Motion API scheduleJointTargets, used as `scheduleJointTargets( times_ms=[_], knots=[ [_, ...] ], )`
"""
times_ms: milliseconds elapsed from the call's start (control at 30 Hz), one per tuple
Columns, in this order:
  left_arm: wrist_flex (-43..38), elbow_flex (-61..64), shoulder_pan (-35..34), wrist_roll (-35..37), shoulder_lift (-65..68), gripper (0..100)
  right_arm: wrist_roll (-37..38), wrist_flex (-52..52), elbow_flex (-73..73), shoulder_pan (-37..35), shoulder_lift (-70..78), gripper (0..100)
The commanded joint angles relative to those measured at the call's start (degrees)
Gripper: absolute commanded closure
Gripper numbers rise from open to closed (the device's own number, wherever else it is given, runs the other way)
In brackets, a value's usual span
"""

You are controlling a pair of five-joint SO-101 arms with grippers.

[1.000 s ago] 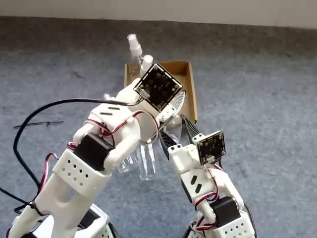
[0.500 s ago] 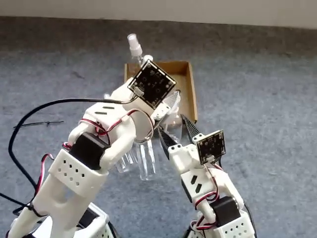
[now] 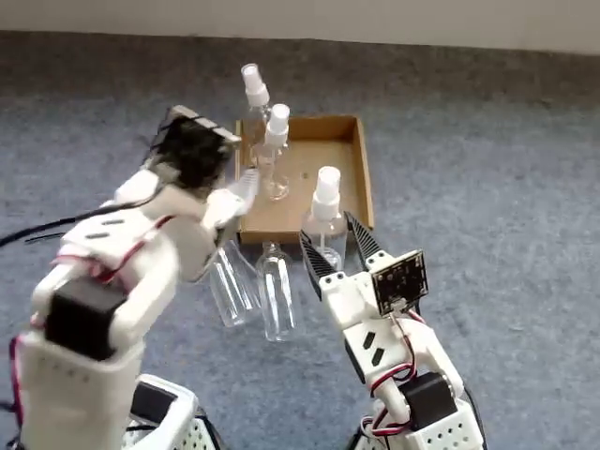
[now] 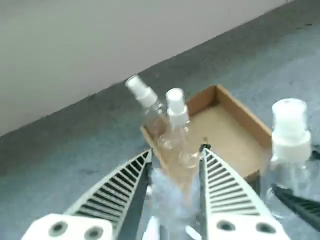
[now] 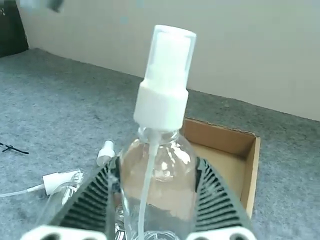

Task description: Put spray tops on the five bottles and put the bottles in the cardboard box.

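The left tool has just swung off toward nine o'clock, away from the spot above the right tool where it was hunched a moment ago. Its jaws now stand part open with nothing gripped between them. That retreat uncovers the held bottle, a white spray top seated on its neck, upright and clamped in the right tool's dark jaws just short of the near wall of the cardboard box. To me this one looks capped, so the next step should be lifting it toward twelve o'clock into the box. The right arm has not budged: it sits low, its forearm rising from the near edge and its tool aimed at the box. The left arm is reared high with its elbow folded, its tool beside the box's left wall. Inside the box stands one topped bottle. Another topped bottle stands at the far-left corner, in the box or just behind it, I cannot tell. At nine o'clock of the right tool two bare bottles lie side by side on the grey surface, with loose spray tops near them.
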Motion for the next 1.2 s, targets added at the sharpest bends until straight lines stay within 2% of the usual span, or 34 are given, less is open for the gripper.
scheduleJointTargets(
  times_ms=[0,100,267,400,567,767,1000,1167],
  knots=[
    [3.96,5.41,-8.48,-0.09,-9.27,85,0.97,-1.71,-7.08,0.84,1.63,99.4],
    [1.58,16.84,-9.27,-0.09,-15.16,85,0.97,-3.82,-12.44,0.84,9.36,99.4],
    [-11.69,37.23,-9.89,0.18,-22.73,85,0.97,-10.33,-22.37,0.75,30.02,99.4],
    [-16.97,46.55,-9.45,0.35,-26.95,84,0.97,-13.93,-30.55,0.13,45.05,99.4],
    [-17.67,49.98,-7.96,3.16,-31.78,75,-5.19,-16.04,-38.2,-4.88,57.89,99.4],
    [-17.67,52.09,-6.37,3.52,-36.0,75,-6.07,-16.04,-43.65,-9.36,66.68,99.4],
    [-17.76,52.26,-6.2,3.52,-36.7,75,-6.15,-16.04,-44.88,-9.71,67.91,99.4],
    [-21.98,54.55,-2.24,3.43,-36.62,75,-6.15,-16.04,-44.88,-9.71,67.91,99.4]
  ],
)
